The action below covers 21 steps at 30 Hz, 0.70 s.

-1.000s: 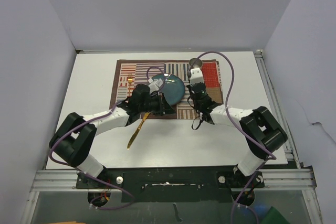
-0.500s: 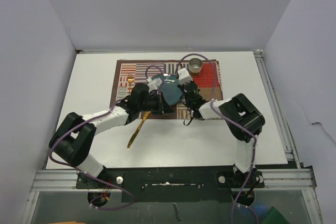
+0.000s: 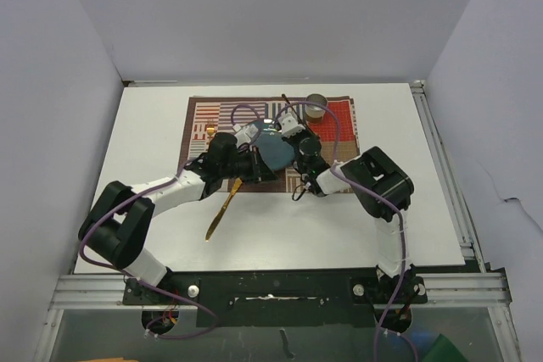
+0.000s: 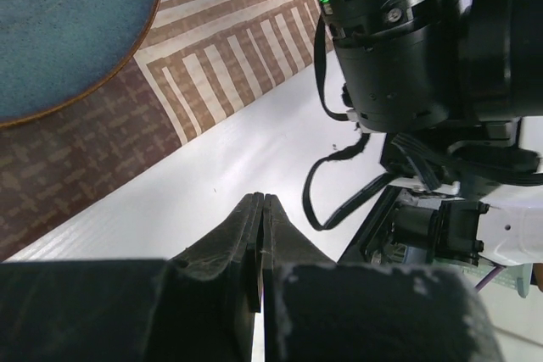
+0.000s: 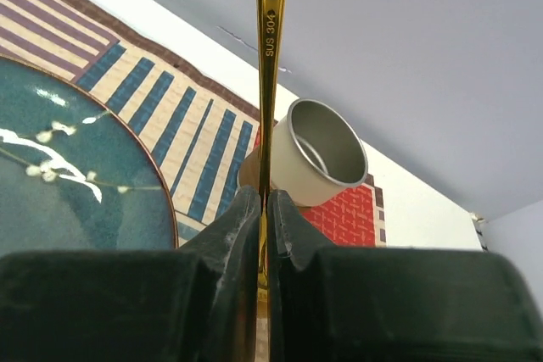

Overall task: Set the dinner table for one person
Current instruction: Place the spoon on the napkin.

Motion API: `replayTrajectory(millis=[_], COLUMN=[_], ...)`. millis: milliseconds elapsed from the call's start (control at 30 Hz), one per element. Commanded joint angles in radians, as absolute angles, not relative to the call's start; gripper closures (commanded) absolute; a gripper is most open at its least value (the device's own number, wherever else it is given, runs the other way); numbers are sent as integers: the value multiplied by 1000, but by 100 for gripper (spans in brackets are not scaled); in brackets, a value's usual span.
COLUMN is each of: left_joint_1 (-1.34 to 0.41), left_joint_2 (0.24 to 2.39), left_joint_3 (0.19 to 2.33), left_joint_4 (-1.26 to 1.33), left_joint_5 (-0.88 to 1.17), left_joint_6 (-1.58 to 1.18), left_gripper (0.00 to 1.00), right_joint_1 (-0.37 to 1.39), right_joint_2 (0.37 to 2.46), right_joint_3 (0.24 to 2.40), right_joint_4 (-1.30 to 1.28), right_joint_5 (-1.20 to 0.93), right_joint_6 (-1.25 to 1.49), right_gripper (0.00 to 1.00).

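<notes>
Under both arms spreads the white dinner table (image 3: 144, 133), running from their bases out to the far wall. A striped patchwork placemat (image 3: 204, 112) is laid toward its far side. On the mat sits a teal plate (image 3: 278, 152), and just beyond it to the right a small metal cup (image 3: 316, 104) stands by a red patch. The right gripper (image 5: 263, 197) hangs over the plate's far edge, pinched tight on the thin handle of a gold utensil (image 5: 270, 40) that sticks out past its fingertips. The working end is hidden, so I can't say which piece it is. The left gripper (image 4: 262, 203) is closed on nothing, over bare table at the mat's near edge. A gold knife (image 3: 222, 209) lies on the table left of centre, its far end up by the mat.
</notes>
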State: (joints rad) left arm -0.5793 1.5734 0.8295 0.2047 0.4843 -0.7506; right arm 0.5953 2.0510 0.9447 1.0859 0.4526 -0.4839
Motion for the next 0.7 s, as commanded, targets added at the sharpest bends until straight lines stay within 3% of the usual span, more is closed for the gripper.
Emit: replayTrajectory(millis=[0, 133, 267, 467, 667], left_joint_1=[-570, -571, -569, -570, -571], left_joint_2=[1583, 1579, 1573, 1568, 1545], left_joint_3=[861, 859, 863, 861, 854], left_joint_4=[234, 236, 233, 232, 236], left_joint_5=[519, 520, 517, 516, 509], left_joint_6=[-736, -740, -740, -741, -747], left_gripper=[100, 100, 100, 100, 100], right_joint_1=[582, 581, 586, 597, 607], right_joint_2=[2124, 2201, 2138, 1975, 1872], right_joint_3=[892, 855, 861, 904, 1015], right_joint_4=[1400, 1599, 1433, 981, 350], right_joint_5=[416, 481, 520, 613, 655], right_joint_6=[-585, -606, -535, -280, 40], right_gripper=[100, 100, 100, 100, 100])
